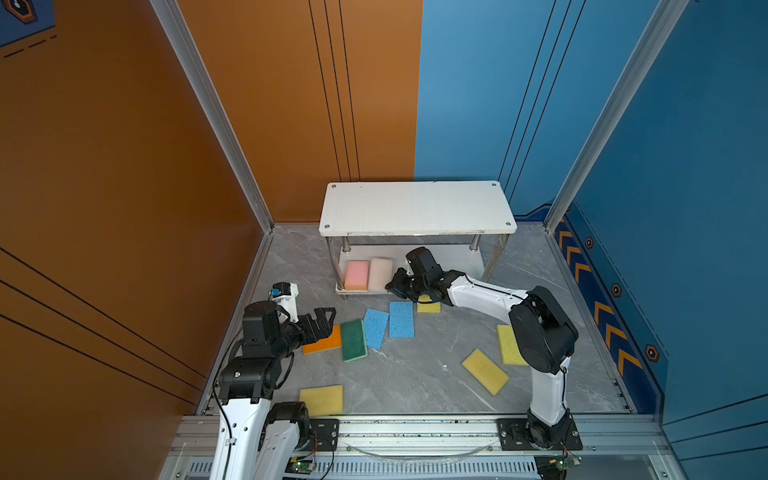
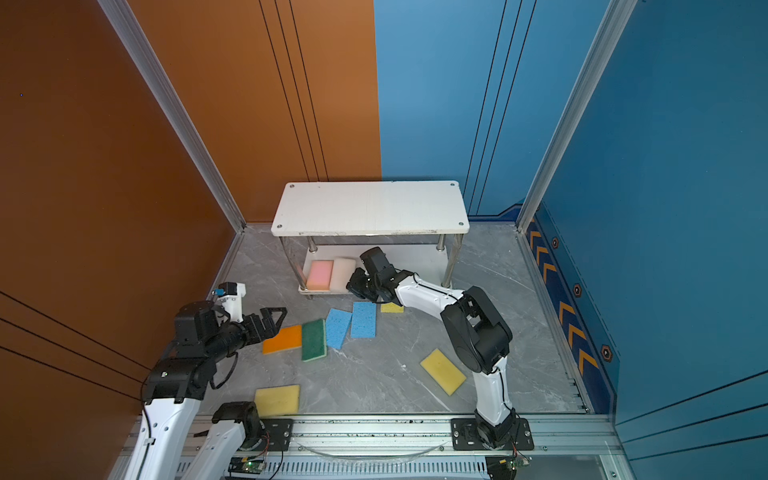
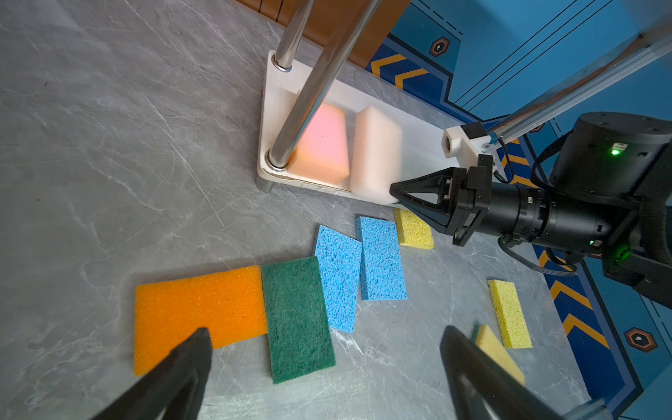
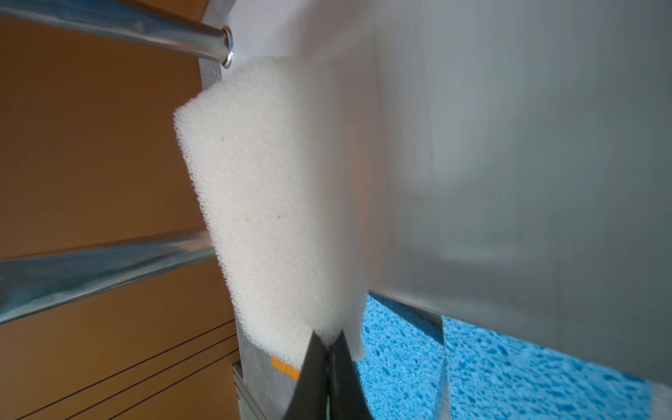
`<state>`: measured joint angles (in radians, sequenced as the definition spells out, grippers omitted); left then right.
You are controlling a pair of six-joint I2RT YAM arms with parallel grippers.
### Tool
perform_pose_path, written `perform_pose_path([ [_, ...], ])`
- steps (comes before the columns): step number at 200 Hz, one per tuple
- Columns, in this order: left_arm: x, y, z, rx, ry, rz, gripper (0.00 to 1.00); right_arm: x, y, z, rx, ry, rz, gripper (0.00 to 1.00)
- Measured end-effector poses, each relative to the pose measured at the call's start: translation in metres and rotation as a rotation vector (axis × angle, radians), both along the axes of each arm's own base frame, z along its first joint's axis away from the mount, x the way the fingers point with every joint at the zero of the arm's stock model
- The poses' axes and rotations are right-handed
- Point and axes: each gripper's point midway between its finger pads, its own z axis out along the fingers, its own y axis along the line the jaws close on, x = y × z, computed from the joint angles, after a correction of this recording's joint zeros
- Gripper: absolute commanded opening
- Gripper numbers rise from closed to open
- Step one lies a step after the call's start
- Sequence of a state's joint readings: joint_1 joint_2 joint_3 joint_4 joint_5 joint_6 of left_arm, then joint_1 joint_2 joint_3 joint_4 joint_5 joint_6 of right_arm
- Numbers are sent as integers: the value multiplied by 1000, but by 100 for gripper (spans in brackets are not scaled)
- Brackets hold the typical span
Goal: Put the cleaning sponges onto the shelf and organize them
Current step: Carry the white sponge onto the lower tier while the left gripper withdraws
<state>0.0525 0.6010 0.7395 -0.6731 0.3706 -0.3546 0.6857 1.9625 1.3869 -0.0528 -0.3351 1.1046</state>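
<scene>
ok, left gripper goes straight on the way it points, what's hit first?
Most likely the dark green sponge, lying just ahead of the open left gripper. Height is unclear; it might clear that and reach the blue sponge beside it.

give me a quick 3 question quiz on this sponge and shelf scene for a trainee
1. True or false: a sponge lies on the top board of the shelf.
2. The right gripper is: A) open and empty; B) shut on a corner of the off-white sponge; C) shut on nothing.
3. How many blue sponges lie on the table?
Key: 1 false, the top board is bare; 2 B; 3 two, side by side.
</scene>
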Motion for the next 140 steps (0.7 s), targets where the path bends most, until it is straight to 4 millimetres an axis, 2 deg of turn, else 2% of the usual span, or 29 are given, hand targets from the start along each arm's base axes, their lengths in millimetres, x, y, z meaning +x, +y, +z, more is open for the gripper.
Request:
perform_pose_path([
  [34,0,0,0,0,-1,0,98,10,-8,1,0,-1,-24,3],
  [140,1,2,1,0,-3,8,98,16,-1,-5,-14,9,-14,4],
])
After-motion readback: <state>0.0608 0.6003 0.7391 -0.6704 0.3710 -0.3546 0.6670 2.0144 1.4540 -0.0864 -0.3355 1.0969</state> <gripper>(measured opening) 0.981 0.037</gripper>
